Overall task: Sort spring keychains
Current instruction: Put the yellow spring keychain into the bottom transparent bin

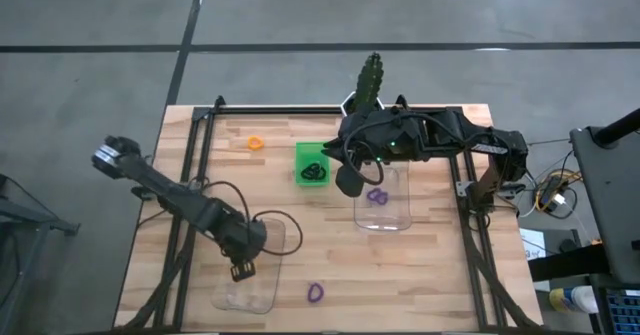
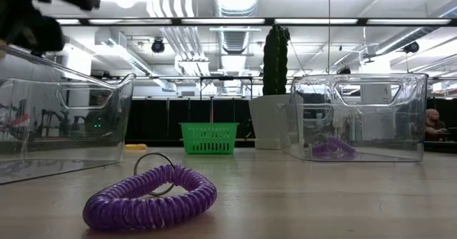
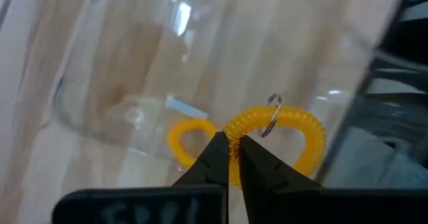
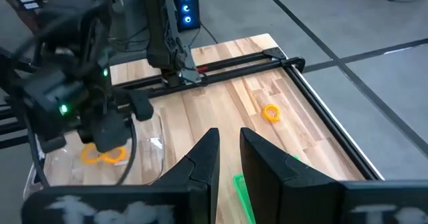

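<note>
My left gripper (image 1: 243,265) reaches down into the near-left clear box (image 1: 247,275) and is shut on an orange spring keychain (image 3: 281,132). A second orange keychain (image 3: 186,138) lies on that box's floor. My right gripper (image 4: 227,158) is open and empty, hovering between the green basket (image 1: 300,155) and the right clear box (image 1: 385,200). Black keychains (image 1: 314,172) lie in the basket and purple ones (image 1: 377,196) in the right box. One orange keychain (image 1: 255,142) and one purple keychain (image 1: 315,293) lie flat on the table. My left gripper pinches the orange keychain's coil (image 3: 233,138) between its two fingertips, coming from above and pointing down into the box. The loop stretches sideways from the fingertips, with its metal ring (image 3: 273,114) on top. Whether it touches the box floor, I cannot tell.
A dark frame (image 1: 300,110) borders the wooden table top. A potted cactus (image 1: 370,80) stands at the far edge. Cables trail from both arms. In the low view the purple keychain (image 2: 150,196) lies in front, between the two clear boxes (image 2: 64,118) (image 2: 357,118).
</note>
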